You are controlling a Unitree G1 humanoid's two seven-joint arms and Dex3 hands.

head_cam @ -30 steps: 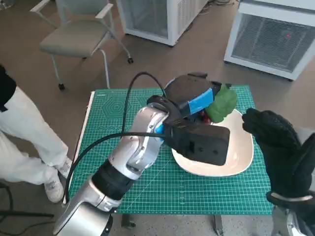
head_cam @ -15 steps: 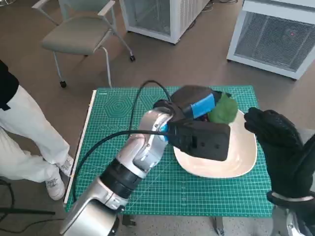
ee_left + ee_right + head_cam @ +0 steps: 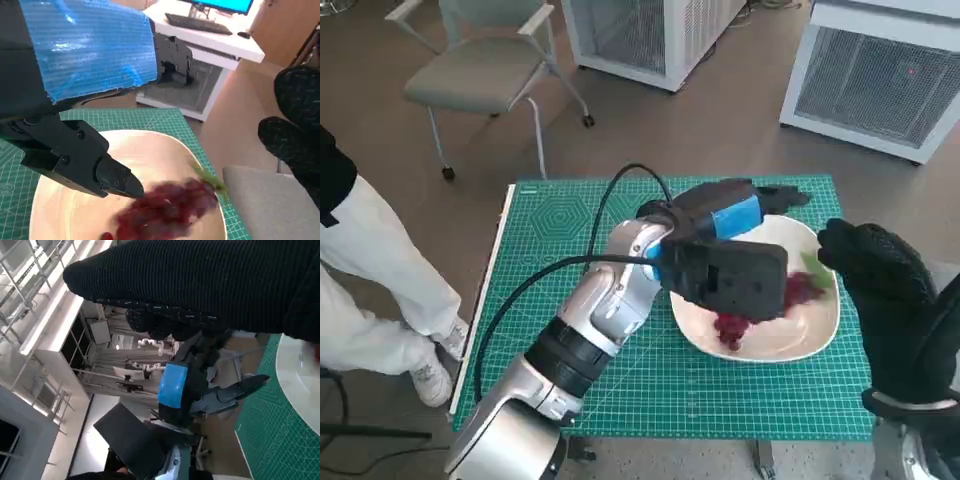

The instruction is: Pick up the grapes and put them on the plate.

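Head view: the grapes (image 3: 798,290) are seen lying on the cream plate (image 3: 820,330), dark red, with a green leaf at the bunch's far end and a smaller red cluster nearer the plate's front. The left hand (image 3: 735,215) is held above the plate, fingers spread apart, nothing gripped. In the left wrist view the grapes (image 3: 167,210) are blurred, lying below the black fingers (image 3: 117,180). The right hand (image 3: 880,290), gloved, is raised beside the plate; whether its fingers are closed cannot be told. The green cutting mat (image 3: 560,230) is spread under the plate.
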